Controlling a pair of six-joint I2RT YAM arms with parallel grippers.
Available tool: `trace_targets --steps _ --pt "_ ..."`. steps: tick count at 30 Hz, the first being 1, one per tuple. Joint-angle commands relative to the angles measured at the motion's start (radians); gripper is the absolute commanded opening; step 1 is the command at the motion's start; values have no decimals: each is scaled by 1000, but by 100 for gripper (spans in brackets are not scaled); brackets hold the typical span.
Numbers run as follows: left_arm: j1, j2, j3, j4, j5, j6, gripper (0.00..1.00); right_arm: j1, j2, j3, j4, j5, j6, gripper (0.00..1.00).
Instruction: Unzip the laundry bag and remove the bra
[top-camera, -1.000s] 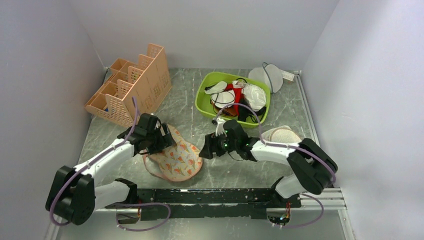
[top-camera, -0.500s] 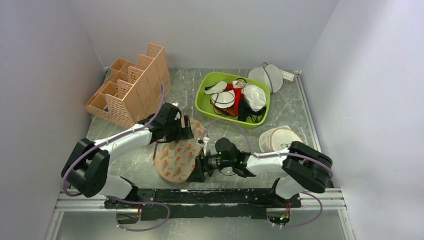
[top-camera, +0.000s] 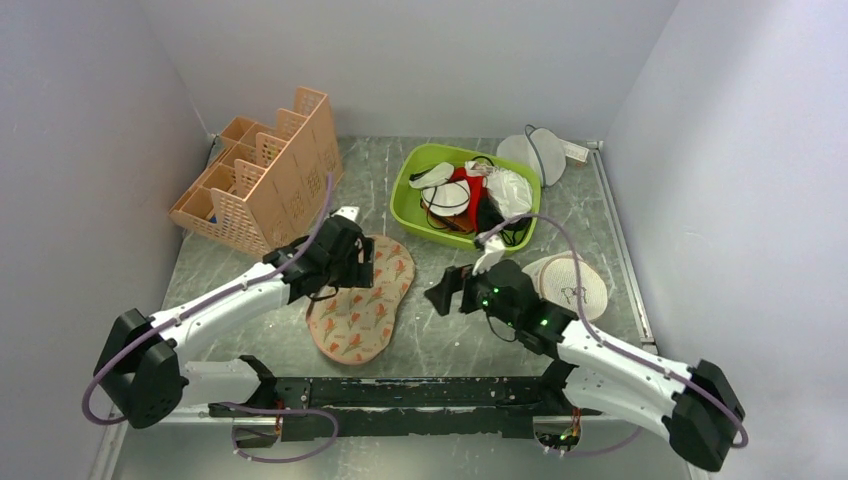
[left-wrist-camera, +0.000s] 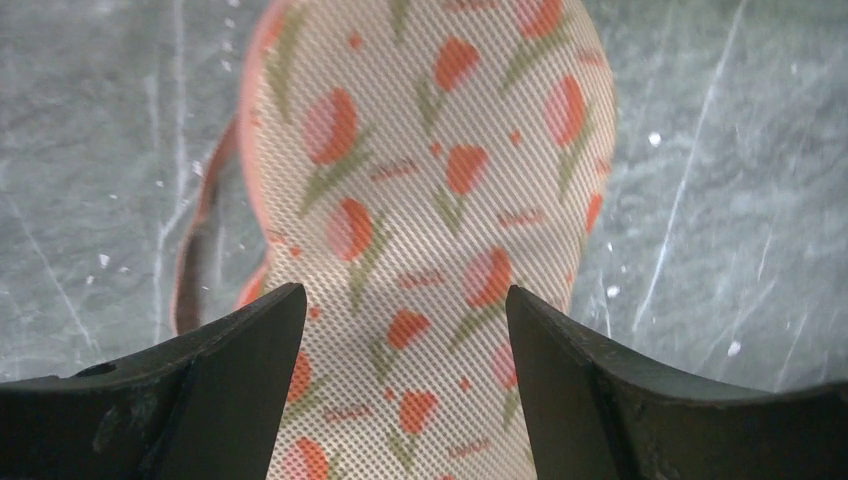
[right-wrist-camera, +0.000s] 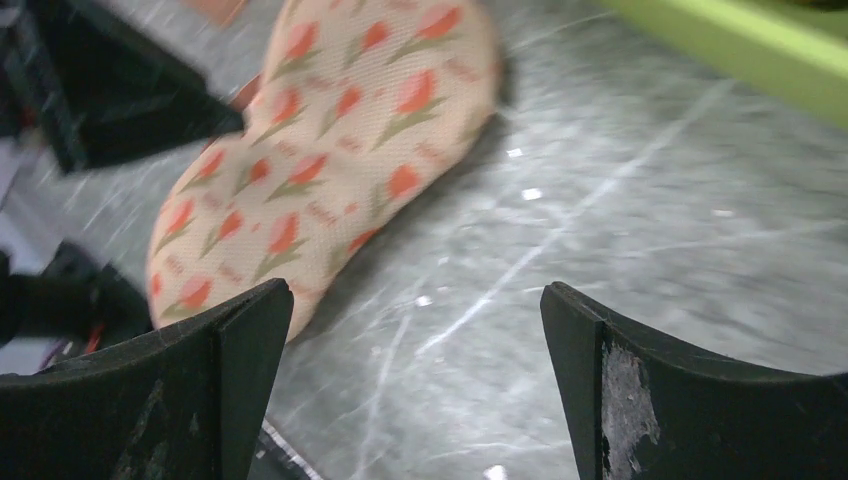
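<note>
The bag (top-camera: 362, 300) lies flat on the grey table (top-camera: 440, 345), near the middle and a little left, its long side running from the far right to the near left. Its tulip-print face is up and the pink trim shows along the left edge.

The left gripper (top-camera: 350, 262) hangs over the far end of the bag. In its wrist view its jaws stand wide, one dark finger (left-wrist-camera: 250, 345) on each side of the bag (left-wrist-camera: 430, 250) below. They do not touch the cloth.

The right gripper (top-camera: 445, 292) is just right of the bag, over bare table. Its jaws are spread wide too and hold nothing. From its wrist camera the bag (right-wrist-camera: 320, 150) lies ahead and to the left.

Farther back stands a green tray (top-camera: 420, 155) heaped with white, red and black pieces. A peach rack (top-camera: 265, 175) is at the far left. A white mesh pouch (top-camera: 535, 155) leans in the far corner, and a beige mesh disc (top-camera: 570, 280) lies right of the right arm.
</note>
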Motion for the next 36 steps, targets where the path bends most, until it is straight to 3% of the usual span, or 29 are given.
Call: trace_targets --steps 1,10,17,19,22,27,30,34,36 --pt "-107 26 61 -46 -82 -17 82 -85 -100 13 -156 153 -45 97" --pt "-305 280 190 -77 -197 -13 90 -104 -87 7 -191 129 -43 96" --pt "-333 455 263 -125 -335 1 88 -107 -64 -10 -163 97 -40 96" --pt "-333 488 276 -130 -355 3 82 -107 -60 -11 -155 96 -43 96" --pt "-333 504 287 -153 -380 -10 58 -109 -48 -13 -150 85 -44 96" --pt "-333 410 207 -32 -273 104 34 -109 -20 -40 -110 40 -38 96" --pt "-333 335 155 25 -201 166 9 -110 -4 -52 -84 23 -40 96" --pt "-335 246 95 90 -110 248 7 -114 15 -68 -10 -14 -94 95" --pt "-335 207 65 115 -78 268 7 -126 18 -96 89 -83 -151 89"
